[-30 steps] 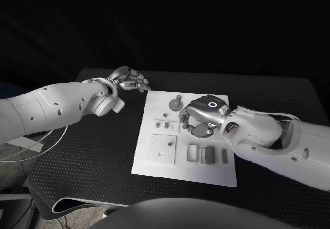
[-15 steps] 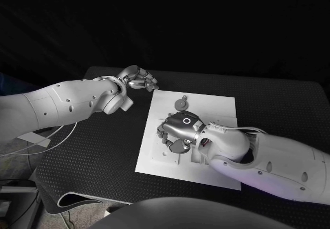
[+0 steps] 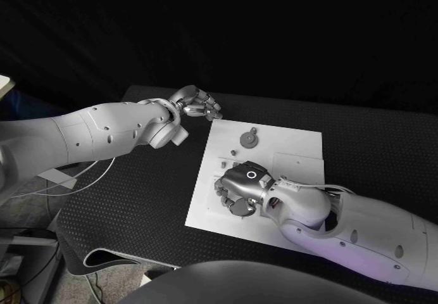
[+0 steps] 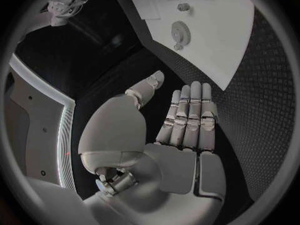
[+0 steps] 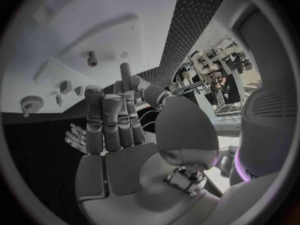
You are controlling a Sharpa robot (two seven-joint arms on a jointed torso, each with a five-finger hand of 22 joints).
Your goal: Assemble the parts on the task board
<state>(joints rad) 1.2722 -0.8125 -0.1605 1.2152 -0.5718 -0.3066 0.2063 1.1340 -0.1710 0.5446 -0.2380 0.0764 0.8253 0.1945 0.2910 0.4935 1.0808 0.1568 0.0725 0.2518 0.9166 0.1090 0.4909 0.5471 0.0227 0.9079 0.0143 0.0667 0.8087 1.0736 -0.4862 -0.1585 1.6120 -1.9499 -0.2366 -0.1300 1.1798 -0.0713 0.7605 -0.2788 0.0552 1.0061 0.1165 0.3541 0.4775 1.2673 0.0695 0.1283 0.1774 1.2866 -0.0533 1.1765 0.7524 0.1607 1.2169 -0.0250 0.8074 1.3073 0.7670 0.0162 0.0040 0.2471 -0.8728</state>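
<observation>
We work over the black table (image 3: 128, 209), where the white task board (image 3: 301, 142) lies in the middle, and our right hand (image 3: 239, 190) hangs low over the board's near half. In the right wrist view its fingers (image 5: 112, 120) lie straight and side by side with what looks like a peg between them and the thumb, so we judge it holding and carrying a part. A gear-shaped part (image 3: 248, 139) sits toward the board's far edge with small pegs near it; the right wrist view shows a short pin (image 5: 92, 60) standing in a raised square plate. We should probably settle the held peg squarely over its place before opening. Our left hand (image 3: 196, 103) waits off the board's far left corner, flat-fingered and holding nothing in its own wrist view. Beyond the table the room lies dark.
</observation>
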